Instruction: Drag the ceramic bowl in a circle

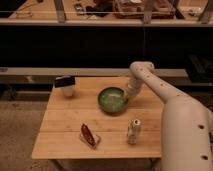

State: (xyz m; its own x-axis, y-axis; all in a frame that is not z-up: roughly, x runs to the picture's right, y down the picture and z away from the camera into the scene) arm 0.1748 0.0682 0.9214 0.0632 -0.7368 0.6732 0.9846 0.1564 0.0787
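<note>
The green ceramic bowl [112, 99] sits on the wooden table [65, 120], near its back middle. It is round, shallow and glossy with a darker rim. My gripper [127, 97] reaches down from the white arm [165, 100] and meets the bowl's right rim. The arm comes in from the right.
A small white cup with a black top [66, 86] stands at the table's back left corner. A red packet [89, 135] lies near the front. A small white can [133, 131] stands front right. Dark shelves run behind the table.
</note>
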